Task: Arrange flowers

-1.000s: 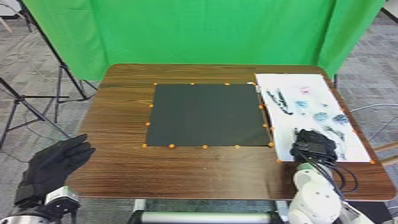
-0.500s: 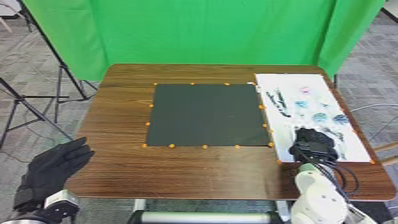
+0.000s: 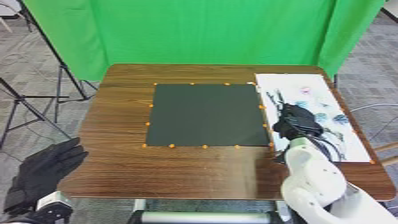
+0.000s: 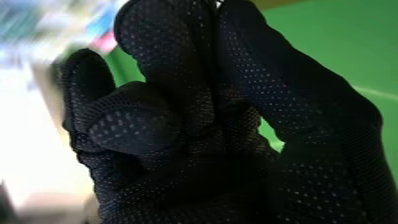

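In the head view my right hand (image 3: pixel 298 122) is over the left side of a white sheet (image 3: pixel 351 150), hiding part of it. Beyond the hand lie dark stem-like pieces (image 3: pixel 274 97). A pink flower (image 3: pixel 306 90) and several blue ones, such as this blue flower (image 3: pixel 340 119), are on the sheet. The black square mat (image 3: pixel 206 115) lies bare beside it. My left hand (image 3: pixel 44 165) stays off the table's left edge, fingers straight. The right wrist view has my right hand (image 4: pixel 187 145) with fingers curled in, holding nothing visible; blurred pink and blue patches appear past it.
Small orange dots line the edges of the mat and sheet. Brown wooden table (image 3: pixel 204 175) surrounds them. A green curtain (image 3: pixel 213 35) hangs behind, and black stands (image 3: pixel 58 95) rise on the left.
My right hand has moved forward and to the left over the sheet, uncovering its near part. My left hand has shifted slightly outward to the left.
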Available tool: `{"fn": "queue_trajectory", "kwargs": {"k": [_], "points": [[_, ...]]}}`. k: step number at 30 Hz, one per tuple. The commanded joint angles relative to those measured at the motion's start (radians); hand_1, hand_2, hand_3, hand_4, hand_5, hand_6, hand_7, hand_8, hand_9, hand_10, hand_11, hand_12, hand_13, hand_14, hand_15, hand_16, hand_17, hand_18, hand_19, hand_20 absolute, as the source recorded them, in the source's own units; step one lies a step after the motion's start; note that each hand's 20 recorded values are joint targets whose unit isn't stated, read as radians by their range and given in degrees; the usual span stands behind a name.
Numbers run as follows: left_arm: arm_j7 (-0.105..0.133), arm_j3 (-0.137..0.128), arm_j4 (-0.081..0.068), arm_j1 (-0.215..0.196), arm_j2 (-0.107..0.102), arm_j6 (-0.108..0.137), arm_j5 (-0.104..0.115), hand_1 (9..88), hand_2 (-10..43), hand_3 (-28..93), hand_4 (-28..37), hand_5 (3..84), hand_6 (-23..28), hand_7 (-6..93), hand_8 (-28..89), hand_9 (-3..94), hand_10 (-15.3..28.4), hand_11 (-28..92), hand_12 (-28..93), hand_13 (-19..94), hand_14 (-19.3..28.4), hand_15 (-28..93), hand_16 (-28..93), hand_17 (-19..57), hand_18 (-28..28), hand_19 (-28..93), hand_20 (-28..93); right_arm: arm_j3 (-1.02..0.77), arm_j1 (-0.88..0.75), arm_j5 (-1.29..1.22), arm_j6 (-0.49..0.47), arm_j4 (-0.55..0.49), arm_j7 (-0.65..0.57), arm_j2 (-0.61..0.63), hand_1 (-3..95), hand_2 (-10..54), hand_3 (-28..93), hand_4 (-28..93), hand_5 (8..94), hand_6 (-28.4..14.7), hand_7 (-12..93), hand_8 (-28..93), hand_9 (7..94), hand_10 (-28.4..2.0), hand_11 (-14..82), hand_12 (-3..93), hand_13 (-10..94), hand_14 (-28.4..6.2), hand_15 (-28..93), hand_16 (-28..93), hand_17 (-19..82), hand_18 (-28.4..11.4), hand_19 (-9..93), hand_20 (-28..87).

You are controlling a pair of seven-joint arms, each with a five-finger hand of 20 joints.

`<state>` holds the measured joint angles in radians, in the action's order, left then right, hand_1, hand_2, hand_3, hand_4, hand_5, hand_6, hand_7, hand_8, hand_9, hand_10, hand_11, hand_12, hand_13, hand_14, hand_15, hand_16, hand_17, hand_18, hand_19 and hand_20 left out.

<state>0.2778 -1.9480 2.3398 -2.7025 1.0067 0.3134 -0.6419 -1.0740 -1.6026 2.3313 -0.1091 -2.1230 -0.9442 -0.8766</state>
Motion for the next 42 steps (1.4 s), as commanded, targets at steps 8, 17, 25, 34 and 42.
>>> {"fn": "queue_trajectory", "kwargs": {"k": [8,17,25,34,42], "points": [[-0.016,-0.013,0.014,-0.014,-0.001,0.022,0.002,28.1,8.1,79,-17.0,50.7,16.0,14.7,-9,40.7,22.9,39,9,27,27.4,60,-14,-10.1,21.8,61,11,0.244,0.292,-0.19,-0.165,0.116,0.06,-0.268,55.1,-9.5,78,-26,83.7,-5.8,27,26,88.4,-13.2,34.5,33.0,82,-8.7,72,26,42,-25.0,93,4],[0.023,-0.016,0.023,-0.033,-0.011,0.037,0.019,28.1,8.1,79,-16.9,50.7,16.0,14.8,-9,40.7,23.0,39,8,27,27.4,60,-14,-10.1,21.8,61,11,0.403,0.338,-0.137,-0.235,0.178,0.127,-0.366,54.7,-9.5,78,-25,83.8,-5.6,27,25,88.5,-13.1,34.9,32.9,82,-8.7,73,26,42,-25.0,93,4],[0.026,0.011,0.015,0.017,-0.055,0.054,0.019,28.2,8.1,79,-16.8,50.7,16.0,14.7,-9,40.8,23.0,39,9,27,27.5,60,-14,-10.2,21.8,61,11,0.418,0.359,-0.175,-0.274,0.281,0.107,-0.467,54.3,-9.5,78,-25,83.7,-5.3,28,25,88.6,-13.0,35.5,32.5,82,-8.5,73,26,42,-24.8,93,5],[0.017,0.009,0.004,0.053,-0.085,0.046,0.01,28.3,8.1,79,-16.8,50.7,16.0,14.7,-9,40.8,23.0,39,9,27,27.5,60,-14,-10.2,21.8,61,11,0.401,0.414,-0.239,-0.27,0.386,0.041,-0.558,53.9,-9.5,78,-25,83.5,-5.1,28,25,88.7,-13.0,36.2,32.1,82,-8.4,73,26,42,-24.8,93,5],[0.005,0.021,-0.004,0.09,-0.096,0.037,0.0,28.2,7.9,79,-16.7,50.6,15.9,14.7,-9,40.8,22.9,39,9,27,27.5,60,-14,-10.2,21.8,61,11,0.386,0.43,-0.231,-0.223,0.463,-0.019,-0.619,53.4,-9.5,78,-24,83.6,-4.8,29,24,88.9,-12.9,36.8,31.3,83,-8.2,73,26,43,-25.0,93,5]]}}
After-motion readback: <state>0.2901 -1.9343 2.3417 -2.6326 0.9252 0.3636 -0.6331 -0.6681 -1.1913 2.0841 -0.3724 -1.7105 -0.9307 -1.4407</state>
